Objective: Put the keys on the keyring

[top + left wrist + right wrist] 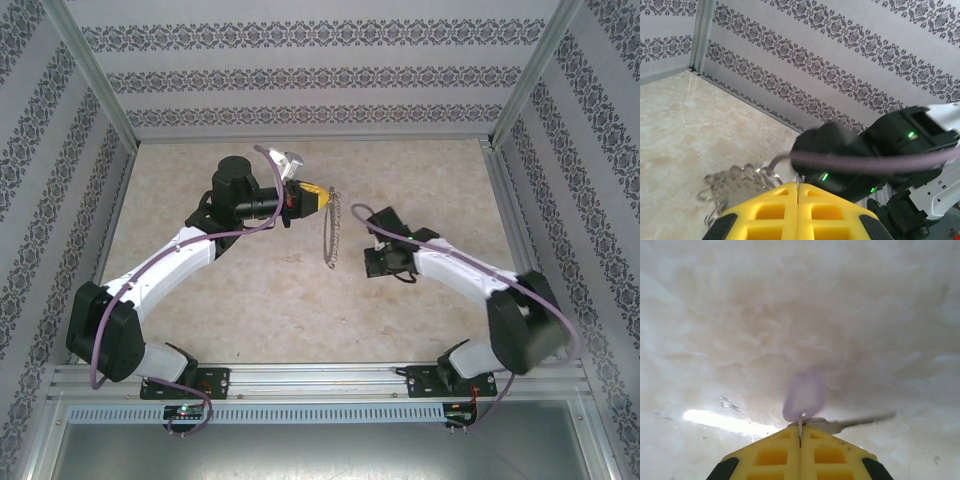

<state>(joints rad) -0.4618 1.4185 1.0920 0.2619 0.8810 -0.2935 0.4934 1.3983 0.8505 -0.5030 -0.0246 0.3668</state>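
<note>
In the top view the keyring [331, 230] hangs edge-on above mid-table, a thin grey hoop fringed with small wire loops. My left gripper [320, 197] is shut on its top rim. The left wrist view has the yellow fingers [770, 210] closed on a thin metal edge, with blurred loops of the keyring [732, 181] to their left. My right gripper [800, 432] is shut on a small split ring that carries a silvery key [860, 420] pointing right and a pale purple tag [804, 395]. From above, the right gripper [380, 258] sits just right of the hoop, close above the table.
The beige marbled tabletop [260, 300] is fenced by patterned walls [300, 75] and metal posts. My right arm's black wrist [850, 155] looms directly in front of the left gripper. A purple cable [865, 162] crosses that view.
</note>
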